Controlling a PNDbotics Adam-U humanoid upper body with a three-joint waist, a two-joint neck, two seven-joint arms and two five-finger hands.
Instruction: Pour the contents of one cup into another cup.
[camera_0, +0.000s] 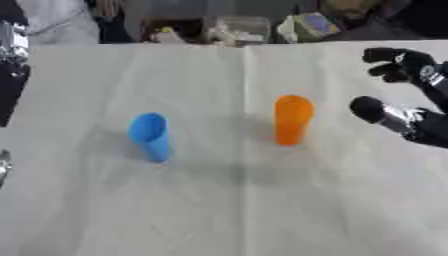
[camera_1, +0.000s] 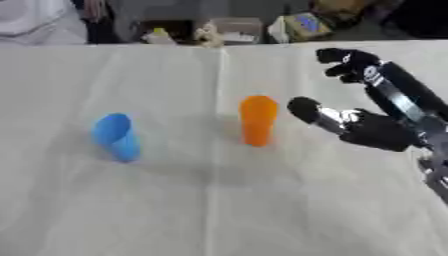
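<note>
An orange cup (camera_0: 291, 120) stands upright near the middle of the white cloth-covered table (camera_0: 227, 200). A blue cup (camera_0: 150, 135) stands to its left, a cup's height or more away. My right hand (camera_1: 376, 127) comes in from the right side and hovers just right of the orange cup, apart from it. Its thumb reaches toward the cup and its fingers (camera_1: 350, 62) spread farther back, so the hand is open with nothing in it. What the cups hold is not visible. My left hand shows only in part, at the far left edge of the left eye view.
Along the table's far edge lie boxes and clutter (camera_0: 219, 30). Part of my left hand shows at the far left edge. The cloth in front of the cups is bare.
</note>
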